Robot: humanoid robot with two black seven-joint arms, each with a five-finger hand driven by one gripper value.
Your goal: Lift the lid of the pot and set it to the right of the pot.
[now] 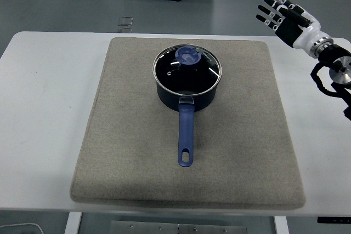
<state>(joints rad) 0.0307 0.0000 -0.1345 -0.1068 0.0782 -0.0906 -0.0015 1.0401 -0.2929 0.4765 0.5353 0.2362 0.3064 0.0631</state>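
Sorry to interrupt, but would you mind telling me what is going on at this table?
Nothing is being handled yet. A blue pot sits on a grey mat with its glass lid still on, handle pointing toward the near edge. The robot's right hand is raised at the far right, fingers spread, holding nothing.

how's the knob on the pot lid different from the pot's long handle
The knob is a short round disc, while the handle is a long bar with a hanging hole at its end. The knob sits atop the glass lid; the handle juts from the pot's side toward the near table edge. Both are blue.
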